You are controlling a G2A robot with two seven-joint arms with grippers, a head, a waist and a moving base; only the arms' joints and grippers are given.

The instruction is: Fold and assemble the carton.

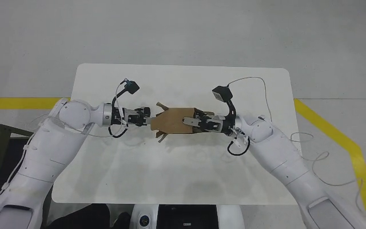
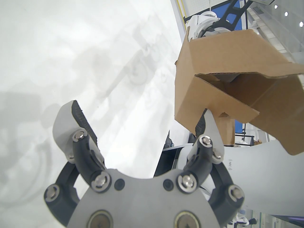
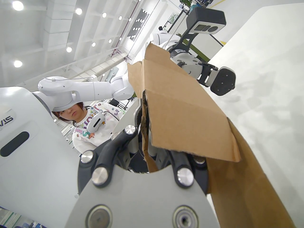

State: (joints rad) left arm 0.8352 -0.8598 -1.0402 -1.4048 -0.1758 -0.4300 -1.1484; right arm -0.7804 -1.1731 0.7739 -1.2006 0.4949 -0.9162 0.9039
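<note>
One carton (image 1: 173,121): brown corrugated board, partly folded up into a tube. It is held above the middle of the table (image 1: 171,177), lengthwise between the two grippers. The end toward the left arm is open, with flaps (image 1: 161,107) splayed out at its far and near corners. In the left wrist view, one flap is folded part-way across that opening and the hollow shows behind it. The underside does not rest on the table.

One left gripper (image 1: 147,116): at the carton's open end, fingers spread wide with nothing between them. In the left wrist view, one fingertip (image 2: 207,117) touches the lower edge of the carton (image 2: 213,55). The other finger (image 2: 78,122) stands well apart from the carton, over bare table.

One right gripper (image 1: 191,121): lies over the carton's upper face, coming from the end opposite the left gripper. Its fingers are clamped on a cardboard wall. In the right wrist view, the edge of the board (image 3: 180,110) runs down into the gap between them.

One table: white, with rounded corners.

One thin cable (image 1: 260,83): runs from the right arm's wrist camera and loops over the far right part of the table.

Two yellow stripes (image 1: 17,103): on the grey floor, one to either side of the table.
</note>
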